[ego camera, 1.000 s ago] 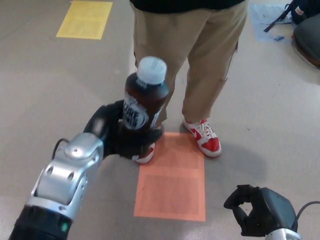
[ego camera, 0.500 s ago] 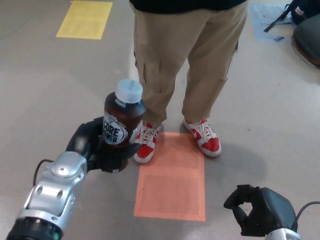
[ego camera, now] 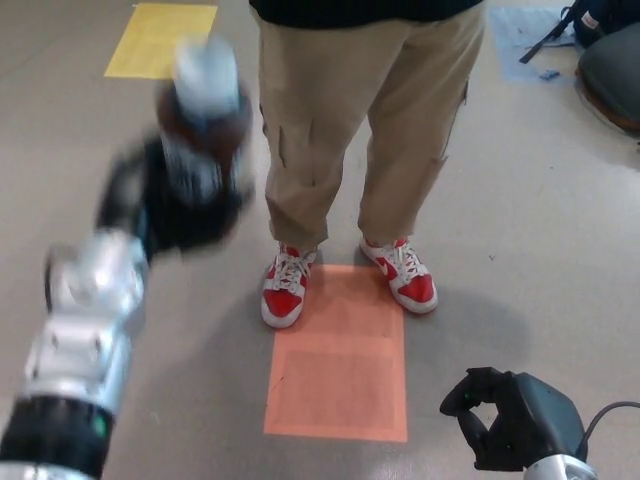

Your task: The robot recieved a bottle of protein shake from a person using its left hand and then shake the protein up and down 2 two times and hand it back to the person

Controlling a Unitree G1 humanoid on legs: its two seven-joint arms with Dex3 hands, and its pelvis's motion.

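Left hand [ego camera: 170, 200] now higher and farther left in head view than half second ago, motion-blurred. Bottle [ego camera: 205, 120] in its grip rises with it, white cap [ego camera: 205, 72] now level with person's thigh, label unreadable through blur. One second ago bottle high, then lower, now up again. Silver forearm [ego camera: 85, 330] swings toward left edge. Whole view shifts slightly: orange floor mark [ego camera: 340, 355] and red shoes [ego camera: 285, 290] sit little lower-left than before.

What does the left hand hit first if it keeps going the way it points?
Probably nothing close. The left hand, blurred and shut on the bottle, points up and away toward bare floor and the yellow floor mark. The person's trousers stand just to its right; depth is unclear.
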